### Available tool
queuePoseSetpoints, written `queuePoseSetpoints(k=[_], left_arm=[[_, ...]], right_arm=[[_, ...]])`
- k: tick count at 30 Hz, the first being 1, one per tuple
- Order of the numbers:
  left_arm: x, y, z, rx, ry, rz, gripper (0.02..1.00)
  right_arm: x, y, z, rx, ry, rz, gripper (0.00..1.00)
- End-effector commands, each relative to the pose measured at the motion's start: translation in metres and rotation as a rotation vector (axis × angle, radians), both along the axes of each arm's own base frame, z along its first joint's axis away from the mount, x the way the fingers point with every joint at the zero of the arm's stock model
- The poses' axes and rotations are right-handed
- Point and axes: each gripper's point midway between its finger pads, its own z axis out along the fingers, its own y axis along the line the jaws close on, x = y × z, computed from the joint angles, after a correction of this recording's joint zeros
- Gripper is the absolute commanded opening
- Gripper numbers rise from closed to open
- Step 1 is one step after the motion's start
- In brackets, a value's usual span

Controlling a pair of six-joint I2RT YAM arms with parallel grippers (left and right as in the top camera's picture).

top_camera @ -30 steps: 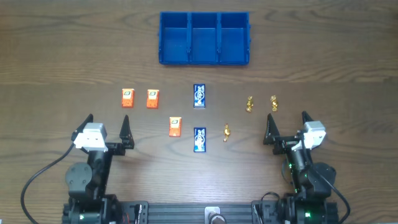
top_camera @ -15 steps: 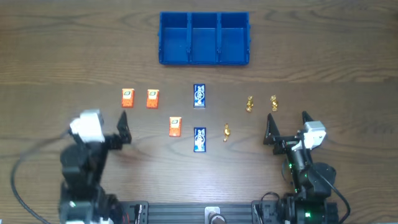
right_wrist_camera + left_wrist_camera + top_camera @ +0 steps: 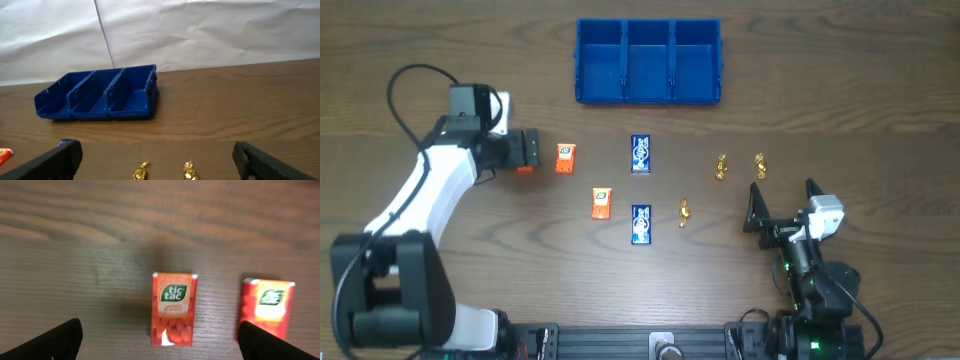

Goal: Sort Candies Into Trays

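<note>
1. Leave the right fingers (image 3: 55, 160) where they rest, apart and holding nothing, near their own base; the three gold candies (image 3: 721, 167) in front of them can wait.
2. Your left fingers (image 3: 60, 340) are spread wide and hold nothing. The orange box (image 3: 172, 309) lies flat on the desk (image 3: 880, 100) between them, roughly centred. That is the piece in hand.
3. Come straight down so one finger lands on each long side of the box. I judge it slightly off centre, so nudge sideways before you descend.
4. Mind the second orange box (image 3: 267, 305), which lies just beside the first. The finger on that side must drop into the gap between them without knocking it.
5. Close firmly but gently. The smooth, hard plastic case will likely slip if gripped only at a corner, so take it at mid-length.
6. Lift clear of the desk before you travel, passing above the blue packets (image 3: 640, 154).
7. Carry it to the blue tray (image 3: 648, 62) at the far edge, pick one of its three compartments for orange, and release low inside.
</note>
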Motion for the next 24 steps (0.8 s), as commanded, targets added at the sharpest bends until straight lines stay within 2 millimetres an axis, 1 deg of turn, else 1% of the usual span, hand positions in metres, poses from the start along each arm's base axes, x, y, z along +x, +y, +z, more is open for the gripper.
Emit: queuePoseSetpoints(k=[1, 6, 9, 16, 17, 20, 21, 23, 24], left_arm=[[0.006, -0.004, -0.018, 0.014, 0.032, -0.071, 0.998], [0.009, -0.019, -0.031, 0.025, 0.063, -0.142, 0.998], [0.01, -0.019, -0.041, 0.024, 0.09, -0.143, 0.996], [0.008, -0.017, -0.043, 0.027, 0.099, -0.139, 0.855], [0.008, -0.017, -0.047, 0.031, 0.108, -0.138, 0.836], [0.007, -0.017, -0.051, 0.03, 0.116, -0.137, 0.805], [0.007, -0.017, -0.051, 0.031, 0.116, -0.136, 0.774], [0.006, -0.015, -0.053, 0.032, 0.123, -0.13, 0.682], [0.006, -0.015, -0.054, 0.03, 0.125, -0.127, 0.612]], right_arm=[[0.0, -0.002, 0.0, 0.009, -0.001, -0.01, 0.998], [0.0, -0.002, 0.0, 0.009, -0.001, -0.01, 1.0], [0.0, -0.002, 0.0, 0.009, -0.001, -0.01, 0.998], [0.0, -0.002, 0.0, 0.009, -0.001, -0.01, 0.998], [0.0, -0.002, 0.0, 0.009, -0.001, -0.01, 0.998], [0.0, -0.002, 0.0, 0.009, -0.001, -0.01, 0.998], [0.0, -0.002, 0.0, 0.009, -0.001, -0.01, 0.998], [0.0, -0.002, 0.0, 0.009, -0.001, -0.01, 0.998], [0.0, -0.002, 0.0, 0.009, -0.001, -0.01, 0.996]])
